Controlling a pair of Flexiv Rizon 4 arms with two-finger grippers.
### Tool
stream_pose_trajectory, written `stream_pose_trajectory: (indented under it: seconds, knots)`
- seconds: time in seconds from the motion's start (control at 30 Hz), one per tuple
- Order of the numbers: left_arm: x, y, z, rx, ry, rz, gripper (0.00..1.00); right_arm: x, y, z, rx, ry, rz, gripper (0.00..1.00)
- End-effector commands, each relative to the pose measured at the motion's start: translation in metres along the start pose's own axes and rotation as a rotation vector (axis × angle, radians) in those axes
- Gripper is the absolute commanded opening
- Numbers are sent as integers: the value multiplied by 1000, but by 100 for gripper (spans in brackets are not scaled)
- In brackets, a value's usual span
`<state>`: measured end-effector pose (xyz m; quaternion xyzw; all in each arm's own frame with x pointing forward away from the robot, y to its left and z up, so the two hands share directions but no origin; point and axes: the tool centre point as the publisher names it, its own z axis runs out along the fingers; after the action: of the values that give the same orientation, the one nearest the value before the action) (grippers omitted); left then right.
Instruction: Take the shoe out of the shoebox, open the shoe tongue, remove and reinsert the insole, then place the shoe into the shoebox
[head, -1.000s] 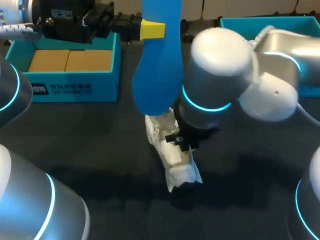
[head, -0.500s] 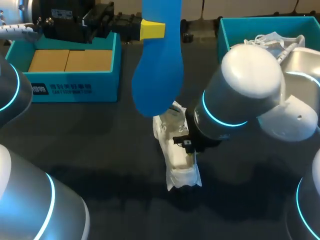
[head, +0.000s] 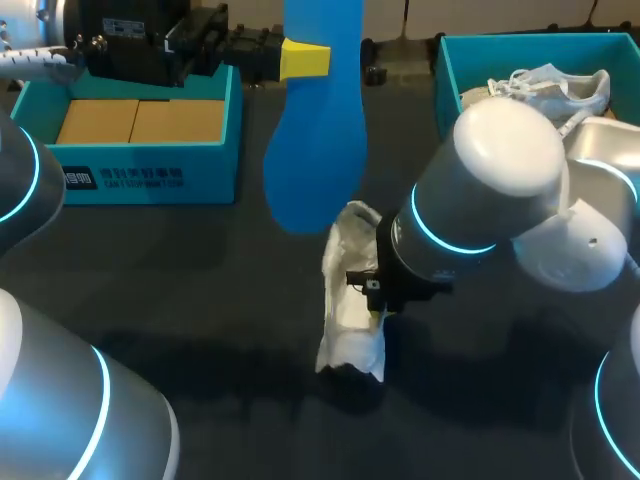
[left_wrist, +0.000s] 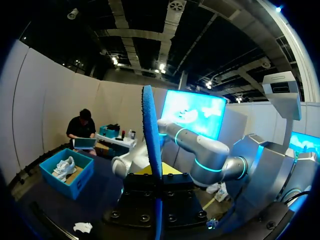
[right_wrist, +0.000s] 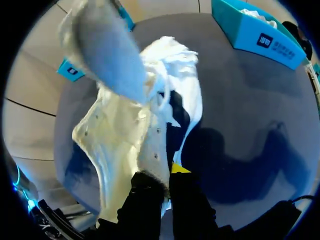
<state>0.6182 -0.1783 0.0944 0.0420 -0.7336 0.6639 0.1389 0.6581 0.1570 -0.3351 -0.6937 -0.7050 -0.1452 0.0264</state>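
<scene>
There are two white shoes, two blue-green shoeboxes and one blue insole (head: 318, 140). The left claw (head: 303, 58) is up high over the table (head: 180, 290). It pinches the insole tight, and the insole hangs straight down. The right arm bends down from the right side. The right claw (right_wrist: 164, 175) squeezes the side of one shoe (head: 350, 300), which lies soft and floppy on the dark table. The other shoe (head: 550, 80) sits in the right shoebox (head: 447, 75). The left shoebox (head: 215, 170) holds brown cardboard (head: 140, 120).

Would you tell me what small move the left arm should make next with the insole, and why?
Probably lower the insole, bottom end first, toward the shoe's opening. The left gripper holds it upright in the air, its lower end hanging high above the shoe, and the right gripper grips the shoe's edge on the table.
</scene>
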Motion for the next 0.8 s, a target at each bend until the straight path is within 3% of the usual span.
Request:
stream_pose_trajectory:
  seconds: [0.03, 0.8]
  knots:
    - [-1, 0, 1, -1, 2, 1, 0, -2, 0, 16, 15, 27, -6, 0]
    - [-1, 0, 1, -1, 2, 1, 0, -23, -1, 47, 58, 68, -43, 0]
